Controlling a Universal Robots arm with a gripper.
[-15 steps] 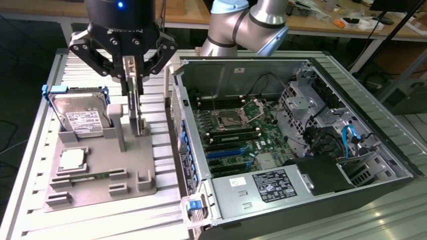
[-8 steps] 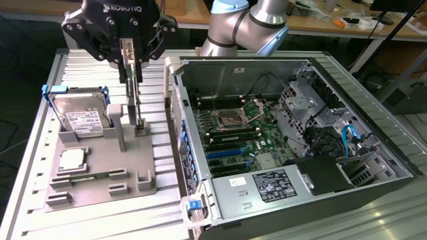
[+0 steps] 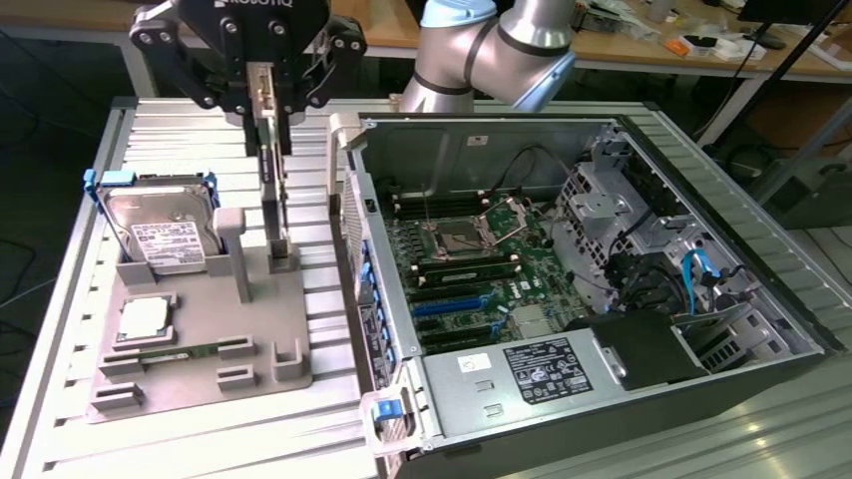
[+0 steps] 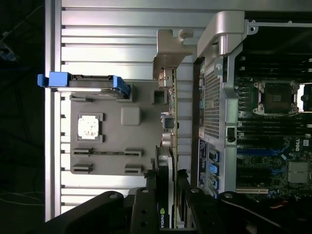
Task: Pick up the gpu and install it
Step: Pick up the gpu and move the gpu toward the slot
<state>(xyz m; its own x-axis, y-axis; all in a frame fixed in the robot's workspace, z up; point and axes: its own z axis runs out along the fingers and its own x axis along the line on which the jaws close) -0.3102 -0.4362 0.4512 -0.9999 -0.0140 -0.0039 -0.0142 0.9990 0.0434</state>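
Gpu (image 3: 274,190) standing on end and edge-on above its slot in the grey holder tray (image 3: 213,299), upper end pinched between the fingers (image 4: 147,200) of the gripper (image 3: 266,108), pressed onto the card from both faces, silvery bracket (image 4: 165,73) at the end away from them. Lower end already clear above the holder's posts. For a clean lift: pull straight up along the card's own plane, no twist, no sideways lean, to a height well above the posts. Keep the pinch centred and firm against any swing of the long card. Tight surroundings — open computer case (image 3: 349,190) just beside the card on the exterior view's right, its raised wall the nearest thing to clip. On the other side, hard drive (image 3: 163,239) in a blue carrier leaning in the same tray, processor (image 3: 144,317) and memory stick (image 3: 180,351) lying flat lower down the tray, all apart from the card. Inside the case, blue expansion slots (image 3: 453,309) on the motherboard — cables and a drive cage close by, likely snags.
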